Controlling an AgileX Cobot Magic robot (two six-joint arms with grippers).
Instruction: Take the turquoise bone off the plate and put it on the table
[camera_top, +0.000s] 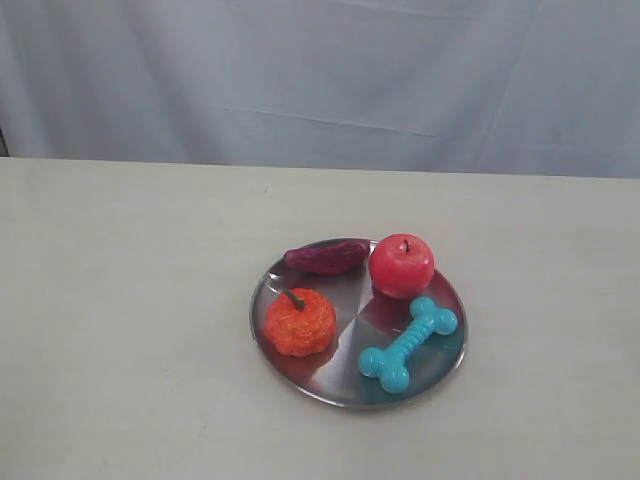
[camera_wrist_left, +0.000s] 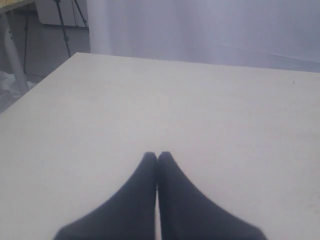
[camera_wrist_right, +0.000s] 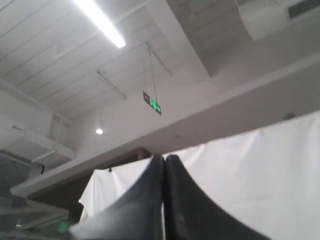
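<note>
As you look across from the exterior camera, the cream tabletop (camera_top: 120, 330) fills most of your view, with a pale grey cloth (camera_top: 320, 70) hanging behind its far edge. Right of centre on it sits the round steel plate (camera_top: 331, 388), shiny enough to mirror what it carries.

Four toys lie on that plate. The orange pumpkin (camera_top: 299, 322) sits on its left part and the red apple (camera_top: 401, 265) at its far right, stem up. Your target, the turquoise bone (camera_top: 408, 343), lies on the plate's near right part. It is set on a slant, one knobbed end just below the apple and the other close to the near rim. Bare metal separates it from the pumpkin. A dark purple sweet potato (camera_top: 326, 257) rests along the far rim, just left of the apple.

Your left gripper (camera_wrist_left: 158, 156) hovers over bare tabletop with its two dark fingers pressed together and nothing between them. Your right gripper (camera_wrist_right: 164, 158) is likewise closed on nothing, and it points upward, toward a ceiling (camera_wrist_right: 45, 45) with a strip light (camera_wrist_right: 100, 22).
</note>
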